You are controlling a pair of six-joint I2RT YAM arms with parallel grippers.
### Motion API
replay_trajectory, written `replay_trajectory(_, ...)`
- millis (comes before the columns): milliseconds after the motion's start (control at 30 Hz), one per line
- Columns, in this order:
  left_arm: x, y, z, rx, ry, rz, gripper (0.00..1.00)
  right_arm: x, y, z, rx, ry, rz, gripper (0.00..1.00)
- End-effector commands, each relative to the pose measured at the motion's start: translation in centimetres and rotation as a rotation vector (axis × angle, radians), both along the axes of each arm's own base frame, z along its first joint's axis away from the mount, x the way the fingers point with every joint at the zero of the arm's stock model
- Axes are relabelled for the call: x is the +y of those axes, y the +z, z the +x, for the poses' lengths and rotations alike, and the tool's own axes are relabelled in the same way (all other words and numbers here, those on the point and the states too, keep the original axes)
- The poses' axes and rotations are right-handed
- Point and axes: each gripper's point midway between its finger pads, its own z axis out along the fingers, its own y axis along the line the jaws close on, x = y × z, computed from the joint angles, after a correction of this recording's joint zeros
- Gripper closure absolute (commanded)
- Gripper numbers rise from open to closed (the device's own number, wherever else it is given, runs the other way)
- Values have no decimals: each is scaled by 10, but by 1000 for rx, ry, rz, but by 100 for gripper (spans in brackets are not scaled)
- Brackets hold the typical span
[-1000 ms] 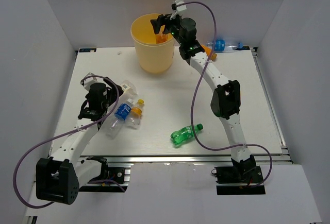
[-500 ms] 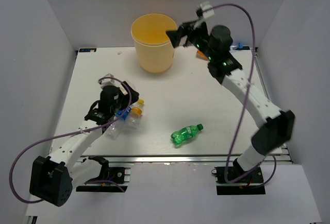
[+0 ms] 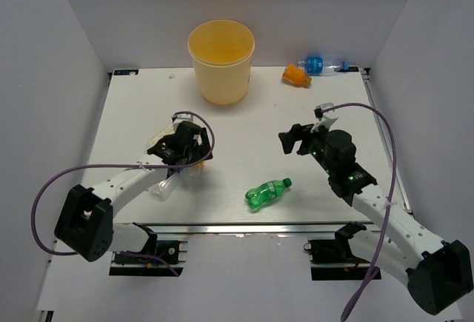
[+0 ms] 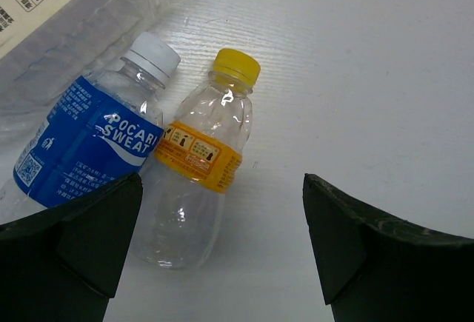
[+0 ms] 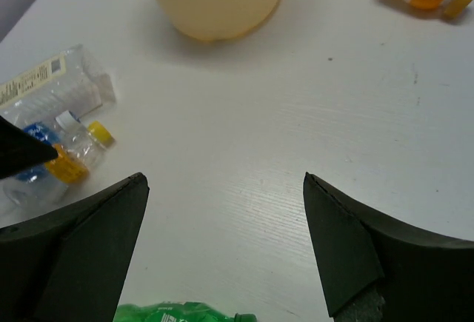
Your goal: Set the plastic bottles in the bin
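Note:
The bin stands at the back centre and shows in the right wrist view. My left gripper is open just above a blue-label bottle and a clear bottle with an orange label and yellow cap, holding nothing. A larger clear bottle with a cream label lies beside them. My right gripper is open and empty above the table right of centre. A green bottle lies near the front, its top at the bottom edge of the right wrist view.
A stubby orange bottle and a blue-label bottle lie at the back right near the wall. The table's metal front rail runs between the arm bases. White walls close in the left, right and back.
My right arm has pulled back from over the bin to low over the table's right-centre, and the orange item under it there is gone from view. My left gripper has moved right over the bottle cluster.

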Motion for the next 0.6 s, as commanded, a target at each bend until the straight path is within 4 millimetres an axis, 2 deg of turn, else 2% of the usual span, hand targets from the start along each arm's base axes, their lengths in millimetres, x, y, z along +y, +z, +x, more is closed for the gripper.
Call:
replay_trajectory(0, 0, -2, 4, 11, -23, 69, 2, -22, 29, 4, -72, -127, 57, 11)
replay_trajectory(167, 6, -18, 2, 65, -7, 151, 2, -56, 8, 1, -53, -277, 11, 11)
replay_trajectory(233, 7, -20, 2, 73, 3, 167, 2, -63, 0, -2, -34, -303, -7, 11)
replay_trajectory(400, 0, -28, 3, 91, -16, 180, 4, -72, -11, -5, -12, -337, -24, 11)
replay_trajectory(567, -7, -43, 4, 128, -32, 201, 5, -70, -8, -1, -16, -336, -8, 11)
